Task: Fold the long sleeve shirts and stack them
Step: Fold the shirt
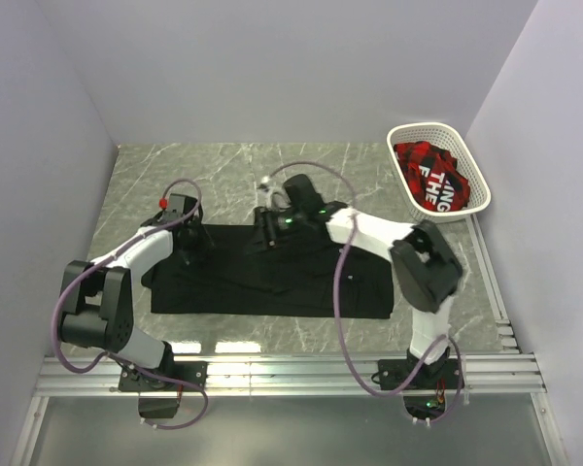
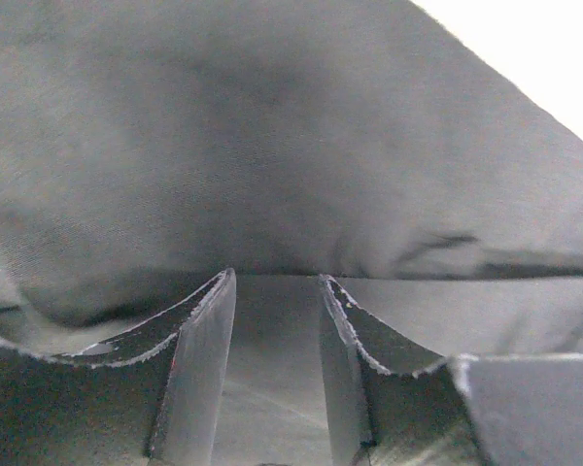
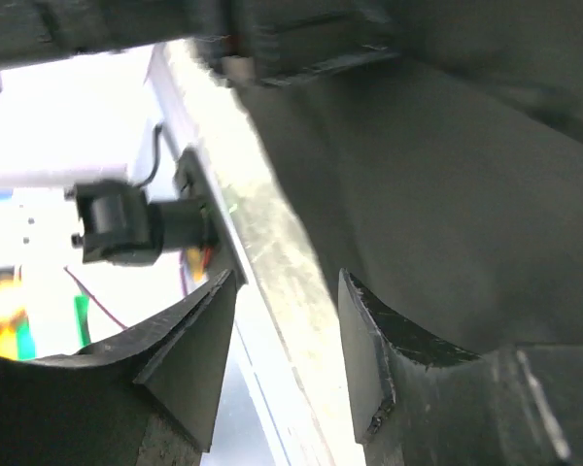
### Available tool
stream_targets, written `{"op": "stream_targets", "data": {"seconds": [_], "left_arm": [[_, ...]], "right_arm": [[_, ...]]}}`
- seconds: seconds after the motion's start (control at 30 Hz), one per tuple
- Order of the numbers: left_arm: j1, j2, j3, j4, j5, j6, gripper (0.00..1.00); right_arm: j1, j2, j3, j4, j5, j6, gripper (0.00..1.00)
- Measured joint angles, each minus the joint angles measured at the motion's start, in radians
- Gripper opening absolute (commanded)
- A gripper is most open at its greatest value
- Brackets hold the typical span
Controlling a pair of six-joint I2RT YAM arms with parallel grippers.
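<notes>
Black shirt [image 1: 272,280] spread mid-frame on counter [image 1: 223,170]; likely soft, light, limp; best pinched at upper edge. Left fingers [image 2: 194,359] and right fingers [image 3: 189,359] apart.

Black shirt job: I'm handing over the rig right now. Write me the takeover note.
Left gripper: fingers apart, nothing between them, at the far-left corner of the black shirt.
Right gripper: fingers apart, empty, at the middle of the shirt's far edge.
Shirt lies spread on the table; a red plaid garment sits in the white basket, far right.
Done: shirt laid out. Left: folding, stacking.
</notes>
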Motion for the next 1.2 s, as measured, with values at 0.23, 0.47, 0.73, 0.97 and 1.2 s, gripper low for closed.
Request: {"op": "stream_targets", "data": {"seconds": [0.23, 0.47, 0.73, 0.97, 1.2], "left_arm": [[0.044, 0.0, -0.09, 0.027, -0.021, -0.082, 0.42], [0.105, 0.0, -0.114, 0.081, 0.027, -0.157, 0.41], [0.149, 0.047, -0.095, 0.121, 0.106, -0.223, 0.42], [0.15, 0.261, 0.139, 0.121, 0.163, -0.216, 0.51], [0.134, 0.474, 0.43, 0.215, 0.149, -0.092, 0.78]], "right_arm": [[0.081, 0.232, 0.168, -0.138, -0.126, -0.124, 0.53], [0.06, 0.364, 0.199, -0.303, -0.179, -0.203, 0.52], [0.011, 0.322, 0.111, -0.357, -0.219, -0.243, 0.51], [-0.062, 0.207, -0.022, -0.389, -0.148, -0.263, 0.51], [-0.058, 0.02, -0.111, -0.437, 0.104, -0.283, 0.52]]}}
